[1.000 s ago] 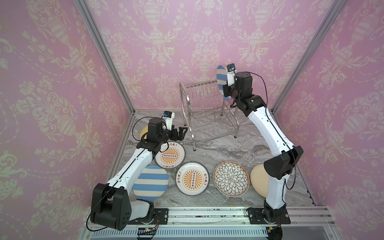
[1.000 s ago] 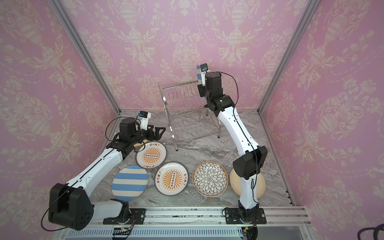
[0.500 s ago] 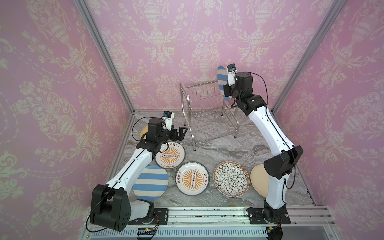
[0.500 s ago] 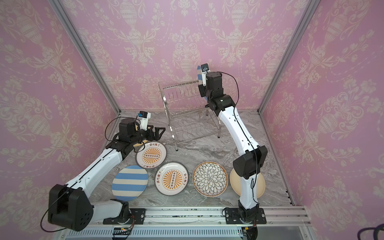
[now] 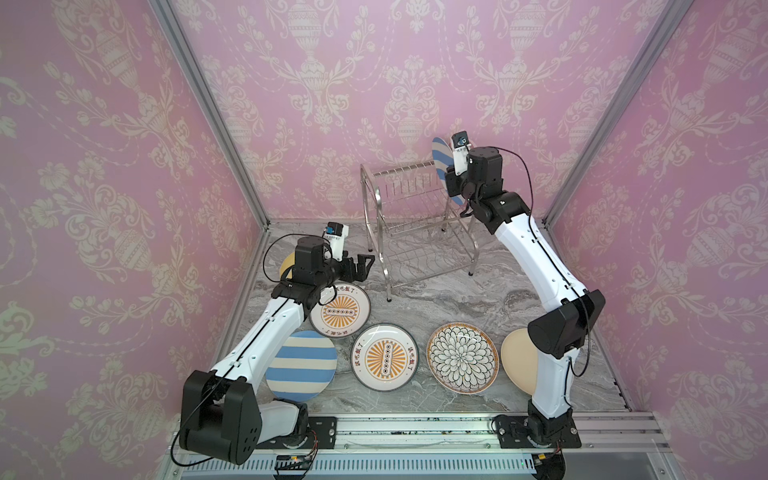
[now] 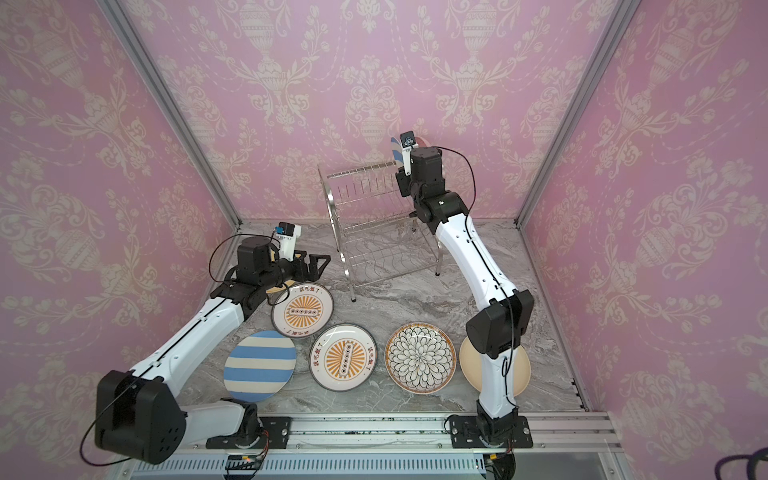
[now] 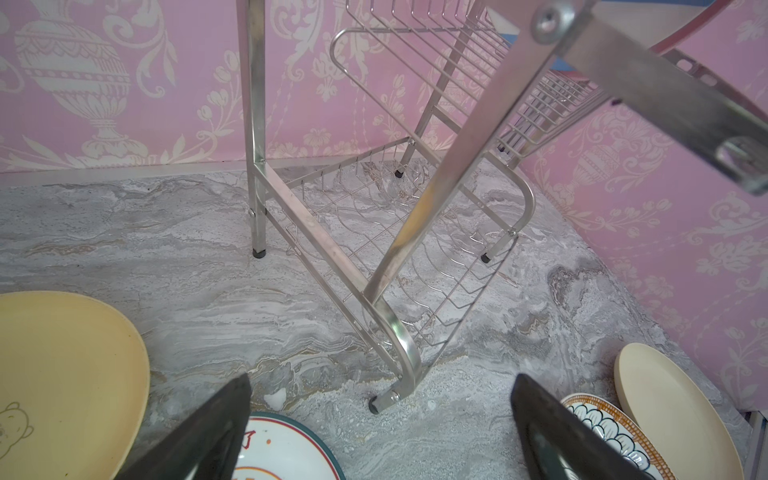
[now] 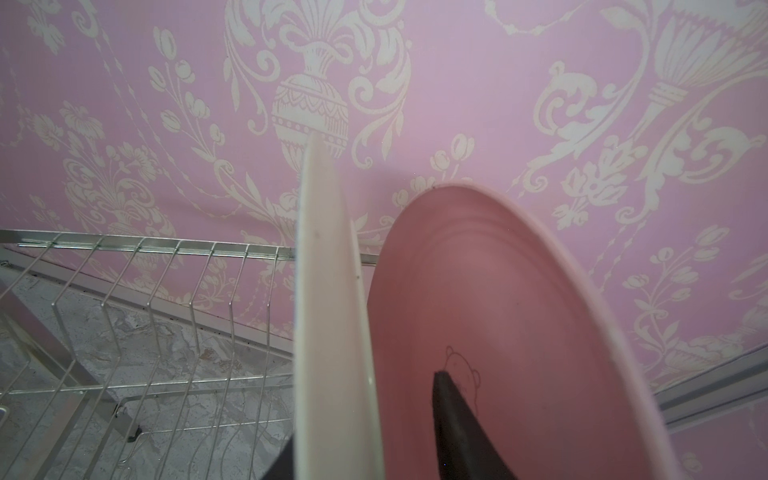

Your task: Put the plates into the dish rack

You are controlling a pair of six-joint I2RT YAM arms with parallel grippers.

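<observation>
Dish rack point(image 7: 255, 124) holds striped plate point(image 5: 439, 154) and pink plate point(image 8: 519, 332).

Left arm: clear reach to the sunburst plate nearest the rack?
Likely yes. The left gripper hovers open above the rim of that sunburst plate, which lies flat with nothing on it. The dish rack has its front leg close by, so approach from above.

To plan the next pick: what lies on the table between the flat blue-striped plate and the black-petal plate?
An orange sunburst plate lies flat between the blue-striped plate and the black-petal plate; both top views show it.
</observation>
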